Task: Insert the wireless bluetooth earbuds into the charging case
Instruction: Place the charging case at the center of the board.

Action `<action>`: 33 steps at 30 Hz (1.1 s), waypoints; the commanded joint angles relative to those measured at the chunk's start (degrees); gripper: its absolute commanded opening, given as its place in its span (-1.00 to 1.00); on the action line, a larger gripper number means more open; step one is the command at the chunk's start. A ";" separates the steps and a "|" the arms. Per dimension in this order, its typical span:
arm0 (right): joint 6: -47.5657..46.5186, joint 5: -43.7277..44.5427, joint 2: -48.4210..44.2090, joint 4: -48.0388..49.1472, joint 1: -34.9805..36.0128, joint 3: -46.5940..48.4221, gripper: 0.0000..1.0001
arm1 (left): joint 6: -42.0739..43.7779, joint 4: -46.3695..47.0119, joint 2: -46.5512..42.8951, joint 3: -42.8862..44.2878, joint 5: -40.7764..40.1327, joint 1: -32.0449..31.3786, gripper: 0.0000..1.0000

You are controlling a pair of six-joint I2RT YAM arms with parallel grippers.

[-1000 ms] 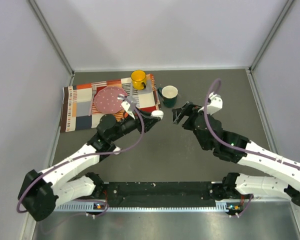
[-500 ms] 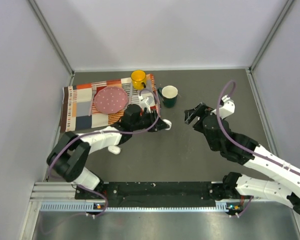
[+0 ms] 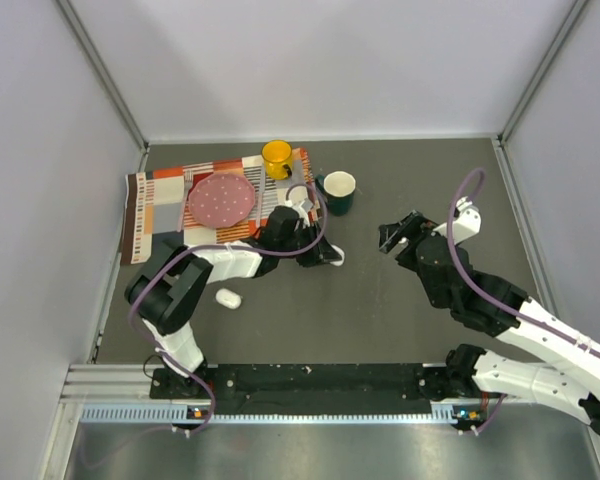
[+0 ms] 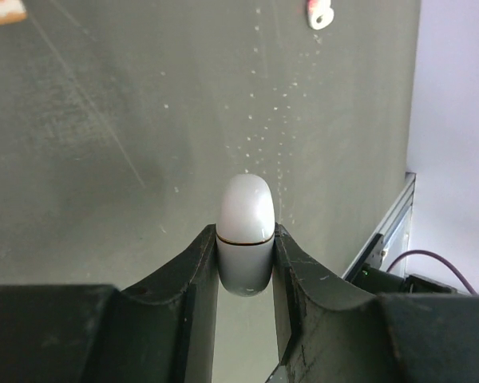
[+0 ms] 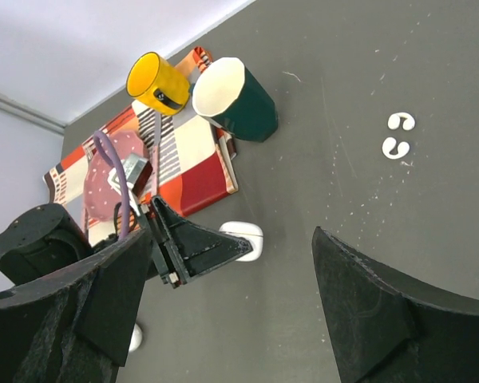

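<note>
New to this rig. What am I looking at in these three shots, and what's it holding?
Two robot arms are bolted at the near edge of a dark table. The wide picture comes from a fixed camera overhead; the other two from a camera on each wrist, its own fingers in view. The left end effector is shut on the charging case, a closed white pebble. The right end effector is open and empty. Two earbuds lie loose on the table. Further back, a yellow mug and a pink plate sit on a patterned cloth, a green mug beside it.
</note>
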 commanded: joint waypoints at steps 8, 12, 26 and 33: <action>0.05 0.76 -0.54 -0.04 -0.98 -0.08 0.63 | -3.93 3.06 6.25 2.50 0.16 0.17 -0.65; 0.22 0.84 -0.46 -0.04 -1.07 -0.34 0.63 | -3.75 3.07 6.16 1.18 -0.46 0.26 -0.51; 1.28 0.32 -0.37 -0.04 -1.15 -0.87 0.63 | -0.15 -1.15 4.59 1.44 -2.30 0.26 -0.13; 1.72 0.05 -0.19 -0.13 -1.24 -0.96 0.63 | 3.54 -5.90 1.77 1.62 -5.90 0.26 -0.05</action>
